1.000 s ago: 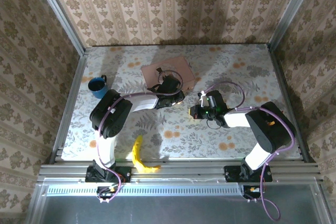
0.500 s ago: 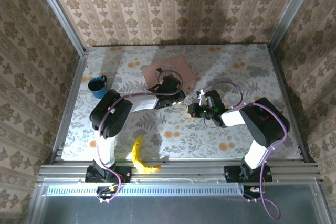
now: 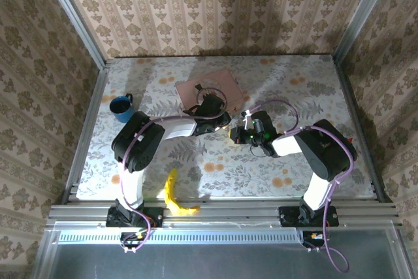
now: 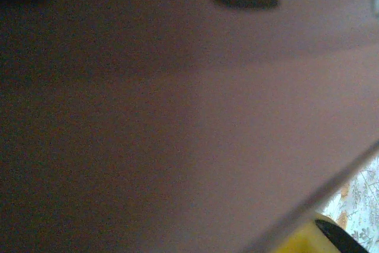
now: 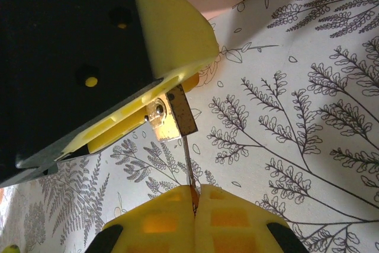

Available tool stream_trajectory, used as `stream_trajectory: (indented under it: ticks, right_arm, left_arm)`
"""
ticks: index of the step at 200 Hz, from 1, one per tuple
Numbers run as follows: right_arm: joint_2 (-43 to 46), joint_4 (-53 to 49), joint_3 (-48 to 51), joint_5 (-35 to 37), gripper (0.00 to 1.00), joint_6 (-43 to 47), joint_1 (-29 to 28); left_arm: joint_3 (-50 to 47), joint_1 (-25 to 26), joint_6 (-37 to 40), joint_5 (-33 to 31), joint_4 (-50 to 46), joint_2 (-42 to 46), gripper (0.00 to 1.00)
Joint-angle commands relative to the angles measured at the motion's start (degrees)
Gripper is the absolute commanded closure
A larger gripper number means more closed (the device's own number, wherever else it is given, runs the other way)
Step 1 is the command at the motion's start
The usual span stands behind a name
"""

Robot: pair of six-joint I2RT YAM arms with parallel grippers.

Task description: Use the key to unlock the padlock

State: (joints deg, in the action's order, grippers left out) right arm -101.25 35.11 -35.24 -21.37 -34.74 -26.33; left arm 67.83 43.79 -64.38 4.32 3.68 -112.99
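Right claw (image 5: 194, 205) is pressed together on the key (image 5: 188, 164), whose thin blade stands edge-on out of the seam between the yellow pads. Left claw (image 5: 174, 93) is clamped on the small brass padlock (image 5: 169, 117), held just off the floral surface (image 3: 215, 168) beside the near edge of the pink box (image 3: 212, 86). Governing relation: in the right wrist view the padlock lies at 12 o'clock from the right claw, a shade toward 11, and the key's long axis runs 6 to 12, straight at the lock's underside. The tip meets the brass body. Cannot tell whether it sits in the keyway or only rests against the face. In the top view the two claws nearly touch mid-surface, with the padlock at about 10 o'clock from the right claw. The left arm is on the lock and the right arm is the only one carrying the key. Judgement: the step in hand is insertion along the blade's axis. The coming move needs the blade kept in line with the keyway, then a turn about that same axis. A slight tilt would likely bend the blade or make it slip.
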Motion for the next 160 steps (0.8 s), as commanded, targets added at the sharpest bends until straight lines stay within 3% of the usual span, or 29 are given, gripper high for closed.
stream_trajectory:
  ticks: [1, 160]
  right_arm:
    - [-1.04, 1.71, -1.23, 0.38, 1.00, -0.33, -0.39]
    - [-1.01, 6.99, 0.24, 3.58, 1.00, -2.52, -0.04]
  left_arm:
    - [-0.95, 0.05, -3.03, 2.70, 2.47, 0.75, 1.00]
    - [-2.51, -0.11, -3.48, 3.77, 3.61, 0.80, 1.00]
